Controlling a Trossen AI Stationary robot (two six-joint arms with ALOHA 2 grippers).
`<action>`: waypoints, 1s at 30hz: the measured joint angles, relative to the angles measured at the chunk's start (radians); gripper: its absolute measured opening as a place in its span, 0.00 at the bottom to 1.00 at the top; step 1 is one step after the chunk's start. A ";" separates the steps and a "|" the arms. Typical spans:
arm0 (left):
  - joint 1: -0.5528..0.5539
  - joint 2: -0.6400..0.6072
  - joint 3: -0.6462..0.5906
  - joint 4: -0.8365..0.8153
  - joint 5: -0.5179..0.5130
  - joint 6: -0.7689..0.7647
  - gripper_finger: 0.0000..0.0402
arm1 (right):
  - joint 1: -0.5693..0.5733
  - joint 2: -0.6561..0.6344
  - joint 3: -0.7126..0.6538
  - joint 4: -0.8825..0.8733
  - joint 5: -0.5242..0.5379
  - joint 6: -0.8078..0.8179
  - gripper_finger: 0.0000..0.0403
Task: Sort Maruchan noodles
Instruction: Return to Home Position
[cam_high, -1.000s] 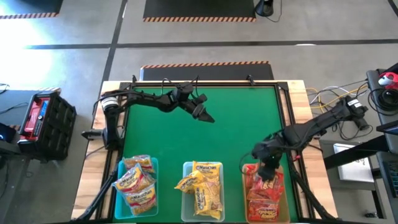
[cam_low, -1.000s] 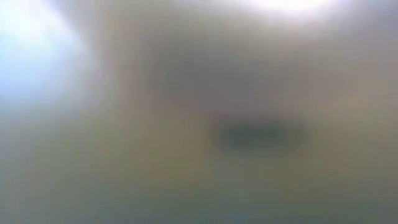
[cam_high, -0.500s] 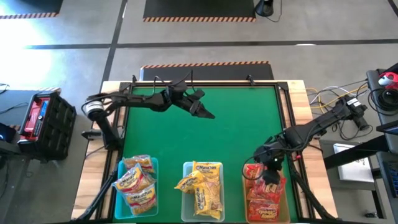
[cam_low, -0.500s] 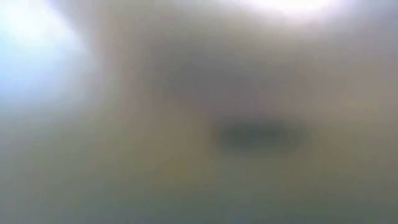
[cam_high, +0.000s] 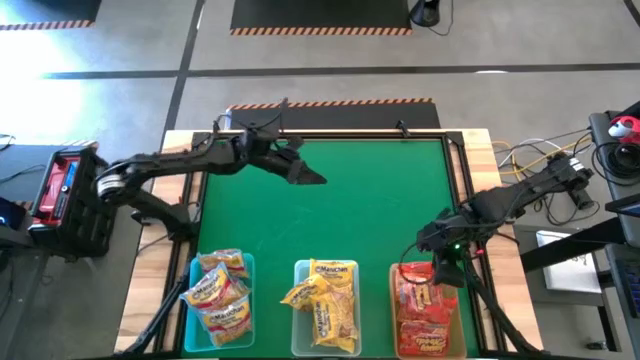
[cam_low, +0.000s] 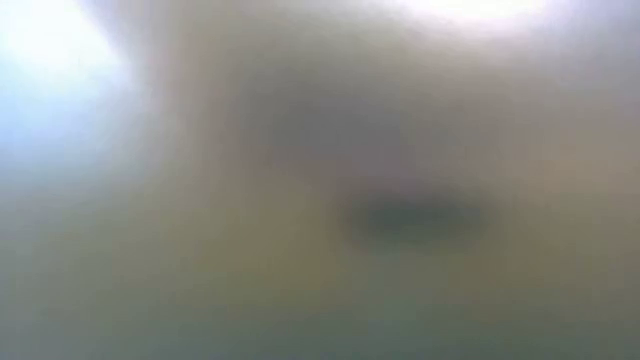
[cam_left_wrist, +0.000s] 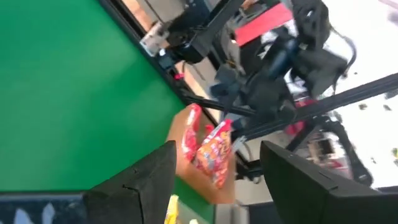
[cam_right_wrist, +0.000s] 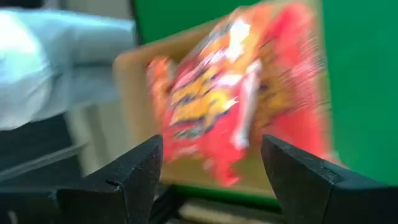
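The Maruchan noodles lie sorted in three translucent bins along the table's near edge. The orange-yellow packets (cam_high: 218, 300) are in the left bin, the yellow packets (cam_high: 325, 305) in the middle one, and the red packets (cam_high: 425, 315) (cam_right_wrist: 236, 106) in the right one. My right gripper (cam_high: 443, 268) (cam_right_wrist: 211, 180) hangs open just above the far end of the red bin, with nothing between its fingers. My left gripper (cam_high: 312, 178) (cam_left_wrist: 214, 180) is open and empty, high over the green mat near the table's far middle. The low view shows only blur.
The green mat (cam_high: 380, 200) lies bare between the arms and the bins. A black frame rail (cam_high: 330, 135) runs along the mat's far and side edges. Cables and gear (cam_high: 600, 150) sit off the table's right edge, and a dark crate (cam_high: 70, 195) off its left.
My left gripper has risen and drawn back toward the table's far left corner. My right gripper has lifted off the red packets and pulled back a little toward the far edge, turning as it went. The red packets stay in their bin.
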 joint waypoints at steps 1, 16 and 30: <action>0.000 -0.027 0.000 -0.042 -0.017 0.020 0.53 | -0.001 -0.009 0.018 -0.017 0.057 -0.024 0.64; -0.043 -0.623 -0.002 -0.768 -0.495 0.206 0.53 | -0.150 -0.272 -0.041 0.144 0.626 -0.325 0.64; -0.065 -0.983 -0.140 -0.886 -0.736 0.175 0.53 | -0.384 -0.427 -0.359 0.449 0.642 -0.391 0.64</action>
